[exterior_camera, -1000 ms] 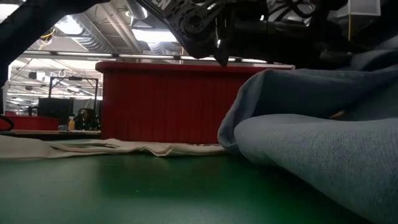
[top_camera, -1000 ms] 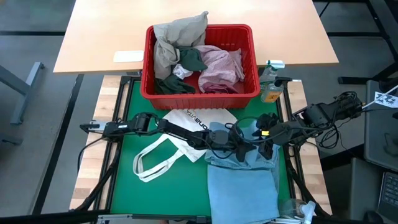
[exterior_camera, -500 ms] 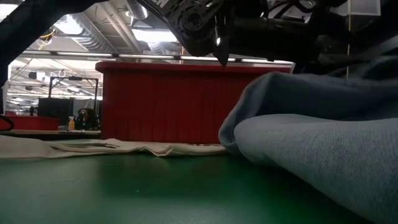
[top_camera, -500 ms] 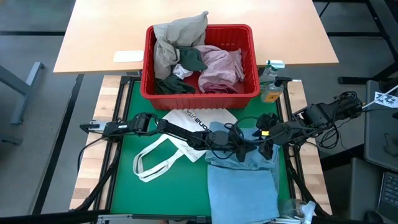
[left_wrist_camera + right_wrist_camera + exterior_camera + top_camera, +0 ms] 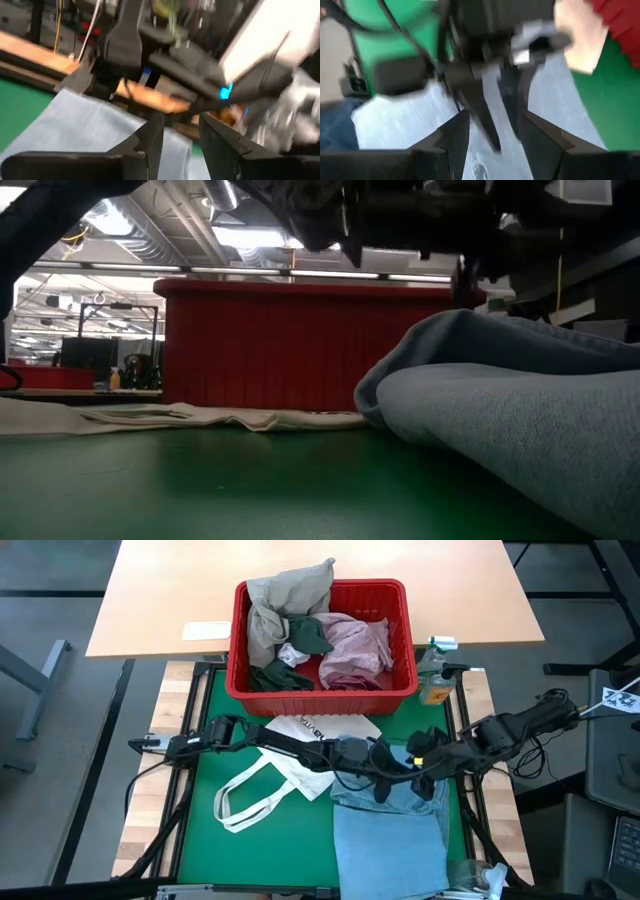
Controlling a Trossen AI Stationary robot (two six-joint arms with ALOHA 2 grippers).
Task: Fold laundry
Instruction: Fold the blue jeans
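A light blue garment (image 5: 390, 835) lies on the green mat at the near right. In the low view its upper layer (image 5: 480, 340) rests folded over the lower one. My left gripper (image 5: 386, 782) reaches in from the table's left and hovers just above the garment's far end. Its fingers are open (image 5: 180, 120) with nothing between them. My right gripper (image 5: 419, 770) comes from the right, points down at the same end and is open (image 5: 494, 116) above the cloth (image 5: 405, 120). More laundry fills the red basket (image 5: 320, 692).
A white tote bag (image 5: 290, 765) lies on the mat left of the garment, under my left arm. The basket stands at the mat's far edge with beige (image 5: 280, 600), dark green (image 5: 310, 635) and pink (image 5: 355, 645) cloth in it. A spray bottle (image 5: 435, 675) stands to its right.
My left gripper has opened, let go of the light blue garment, rolled and risen a little. The garment's raised far part has dropped and now lies lower on the layer beneath. My right gripper has sunk slightly toward it.
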